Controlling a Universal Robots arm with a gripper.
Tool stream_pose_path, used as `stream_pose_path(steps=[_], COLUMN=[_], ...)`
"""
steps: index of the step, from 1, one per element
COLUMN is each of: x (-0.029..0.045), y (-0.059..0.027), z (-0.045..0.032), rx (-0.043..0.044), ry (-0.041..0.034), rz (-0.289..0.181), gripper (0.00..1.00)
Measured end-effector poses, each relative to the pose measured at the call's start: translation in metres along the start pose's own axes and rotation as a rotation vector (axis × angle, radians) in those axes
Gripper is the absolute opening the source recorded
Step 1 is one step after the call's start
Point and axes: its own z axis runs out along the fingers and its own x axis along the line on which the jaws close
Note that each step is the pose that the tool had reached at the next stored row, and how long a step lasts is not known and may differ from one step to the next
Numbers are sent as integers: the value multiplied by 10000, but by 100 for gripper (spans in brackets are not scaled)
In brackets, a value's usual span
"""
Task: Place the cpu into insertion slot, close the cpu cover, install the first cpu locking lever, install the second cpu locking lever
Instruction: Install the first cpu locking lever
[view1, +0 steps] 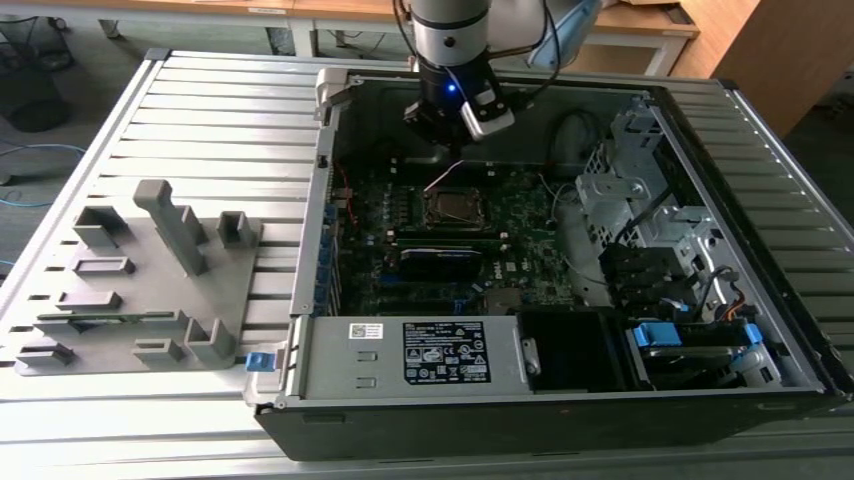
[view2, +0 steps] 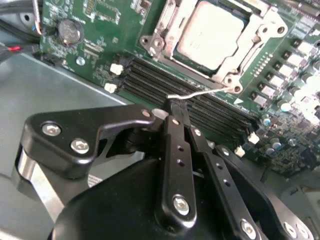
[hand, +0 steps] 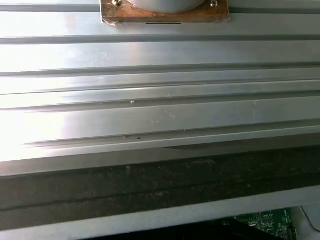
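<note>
My gripper (view2: 176, 107) is closed, its black fingers (view2: 175, 150) pressed together on the end of a thin wire locking lever (view2: 200, 93), just beside the socket. In the second wrist view the cpu (view2: 212, 32) already lies in the insertion slot (view2: 150, 42), and the cpu cover (view2: 250, 37) is folded down around it, so its silver top shows through the window. I judge that the lever step is in hand; which of the two levers this is, I cannot tell. The lever stands up at an angle, not yet hooked. The next move calls for a steady push down and sideways, so the wire goes under its catch without slipping from my fingertips. In the exterior view the gripper (view1: 450, 150) hangs over the green motherboard (view1: 534, 240) inside the open computer case (view1: 747, 330) on the bench (view1: 214, 110).
</note>
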Motion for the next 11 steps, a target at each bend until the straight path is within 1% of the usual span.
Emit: stream_pose_path(steps=[1,3,11], x=[29,72,171], y=[-3,-9,-21], z=[7,18,47], rx=[-4,-10,-24], ry=[-42,-94,-201], rz=[-4,-11,-21], gripper=[11,11,11])
